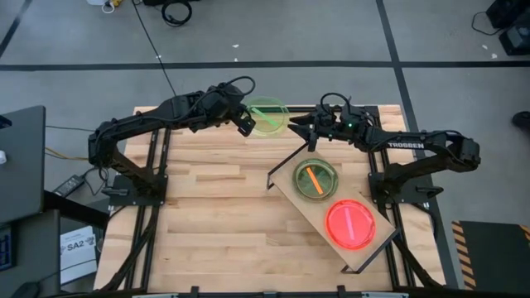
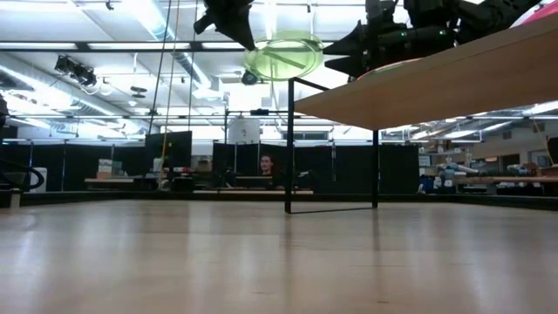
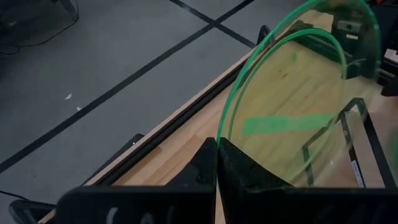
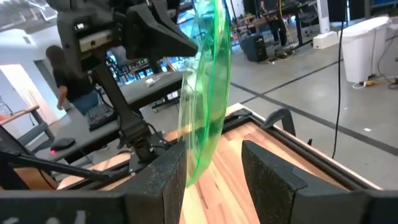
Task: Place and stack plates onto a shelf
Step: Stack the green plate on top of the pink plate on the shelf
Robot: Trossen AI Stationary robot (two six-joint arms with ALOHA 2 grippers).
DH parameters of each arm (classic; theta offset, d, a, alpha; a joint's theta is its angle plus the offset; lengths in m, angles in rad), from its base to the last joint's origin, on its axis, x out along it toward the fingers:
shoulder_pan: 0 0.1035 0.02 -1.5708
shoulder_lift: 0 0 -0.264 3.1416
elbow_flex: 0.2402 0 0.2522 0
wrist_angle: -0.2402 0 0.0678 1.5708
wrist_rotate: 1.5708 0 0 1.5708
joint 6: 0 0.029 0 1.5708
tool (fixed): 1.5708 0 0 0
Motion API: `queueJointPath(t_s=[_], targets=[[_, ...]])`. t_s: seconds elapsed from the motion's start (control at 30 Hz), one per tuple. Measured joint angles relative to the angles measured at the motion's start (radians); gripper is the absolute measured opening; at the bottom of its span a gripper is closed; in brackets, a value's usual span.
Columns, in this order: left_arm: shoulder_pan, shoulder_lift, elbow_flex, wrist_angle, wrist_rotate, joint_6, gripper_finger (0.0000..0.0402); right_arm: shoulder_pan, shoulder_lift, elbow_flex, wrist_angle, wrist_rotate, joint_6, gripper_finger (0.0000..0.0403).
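Aloft, left tool [image 1: 245,122] clamped on green plate [image 1: 267,116] — right tool [image 1: 301,130] part open

We see a neon-green translucent plate [image 1: 267,116] w/ a solid green centre bar, near the far edge of the worktop [image 1: 215,207], which is light butcher-block wood in pale strips w/ black rails at its sides. The shelf [image 1: 364,250] is light wood on a thin black wire frame. On it we see a dark olive-green plate [image 1: 315,178] w/ an orange bar, and a neon pink-red plate [image 1: 350,223] w/ a paler pink bar toward the front-right corner. Both arms are black. The floor is grey w/ black tape lines.
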State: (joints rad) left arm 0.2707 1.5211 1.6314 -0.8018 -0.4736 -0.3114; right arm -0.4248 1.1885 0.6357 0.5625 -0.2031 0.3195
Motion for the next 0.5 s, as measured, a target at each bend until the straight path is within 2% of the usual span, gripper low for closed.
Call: queueJointPath(t_s=[0.23,0.37,0.5], targets=[[0.0,0.001,0.0,0.05,0.0,0.0,0.0005,0.005,0.0,0.0,0.062,0.035,0.002,0.0153],[0.0,0.001,0.0,0.063,0.0,0.0,0.0006,0.019,0.0,0.0,0.061,0.095,-0.006,0.0138],[0.0,0.001,0.0,0.063,0.0,0.0,0.0007,0.023,0.0,0.0,0.065,0.107,-0.007,0.0118]])
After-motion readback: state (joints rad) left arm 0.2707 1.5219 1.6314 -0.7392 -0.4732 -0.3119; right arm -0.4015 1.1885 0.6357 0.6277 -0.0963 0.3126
